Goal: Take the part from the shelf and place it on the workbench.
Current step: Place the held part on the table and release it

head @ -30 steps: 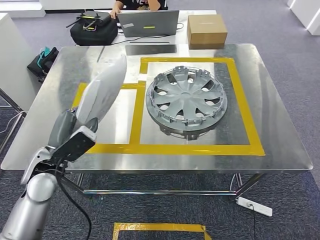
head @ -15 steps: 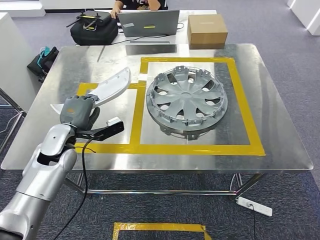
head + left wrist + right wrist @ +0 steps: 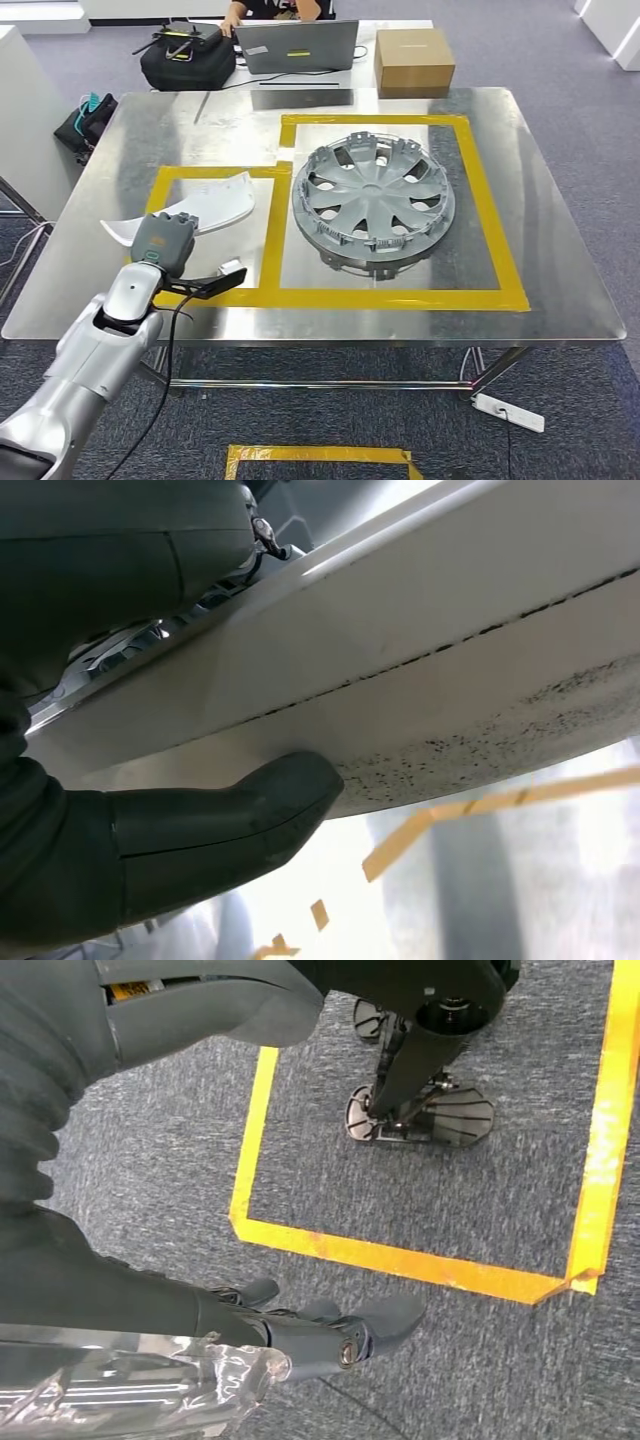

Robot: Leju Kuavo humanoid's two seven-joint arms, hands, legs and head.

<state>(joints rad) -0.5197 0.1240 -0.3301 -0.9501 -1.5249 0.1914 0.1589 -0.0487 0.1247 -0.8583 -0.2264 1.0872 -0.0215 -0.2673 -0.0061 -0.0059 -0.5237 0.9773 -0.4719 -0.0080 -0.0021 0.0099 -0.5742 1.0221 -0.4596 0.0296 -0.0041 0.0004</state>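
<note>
The white part (image 3: 198,207) lies low and nearly flat, only partly inside the smaller yellow-taped square (image 3: 273,232) at the workbench's (image 3: 543,260) nine o'clock, gripped at its near edge by the left hand (image 3: 161,243), whose thumb (image 3: 226,815) presses its underside, seemingly to set it down. At three o'clock from the part, a grey wheel cover (image 3: 373,199) fills the larger square. The right hand (image 3: 332,1335) hangs empty, fingers loosely extended, over grey carpet. At twelve o'clock stand a laptop (image 3: 296,45) and cardboard box (image 3: 413,60).
</note>
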